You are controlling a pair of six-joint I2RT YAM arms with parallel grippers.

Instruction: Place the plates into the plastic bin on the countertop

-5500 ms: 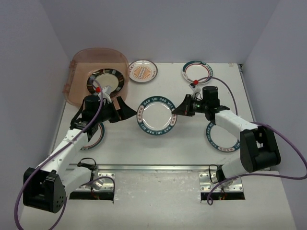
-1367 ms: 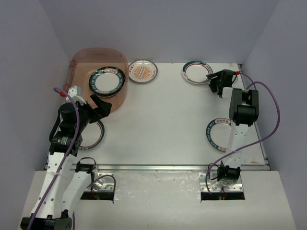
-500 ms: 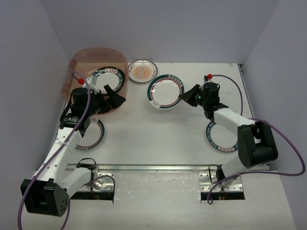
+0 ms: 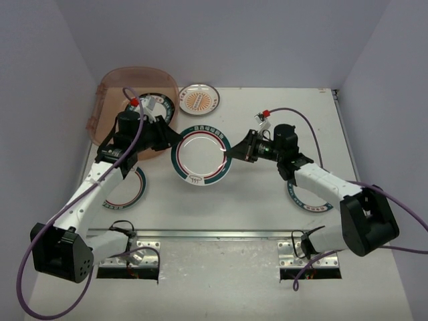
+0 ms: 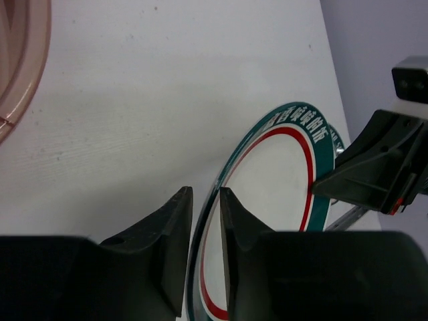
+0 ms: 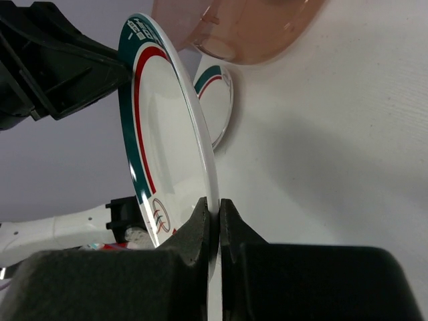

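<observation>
- The right gripper (image 4: 235, 151) was shut tight on the right rim of the plate (image 4: 200, 156).
- The left gripper (image 4: 168, 138) had just closed in around its left rim; how tight, I cannot tell.
- The plate had moved to the middle, face up, round, with no long side.
- A pass toward the far-left plastic bin (image 4: 105, 93) looked likely.

White characters (image 5: 302, 120) line the teal rim of the raised plate (image 4: 200, 157), too slanted to read. A small red-and-teal emblem (image 6: 159, 217) sits near its opposite edge. Lettering on the orange plate (image 4: 198, 100) and the right-hand plate (image 4: 309, 200) on the worktop (image 4: 254, 197) is too small to read.
</observation>
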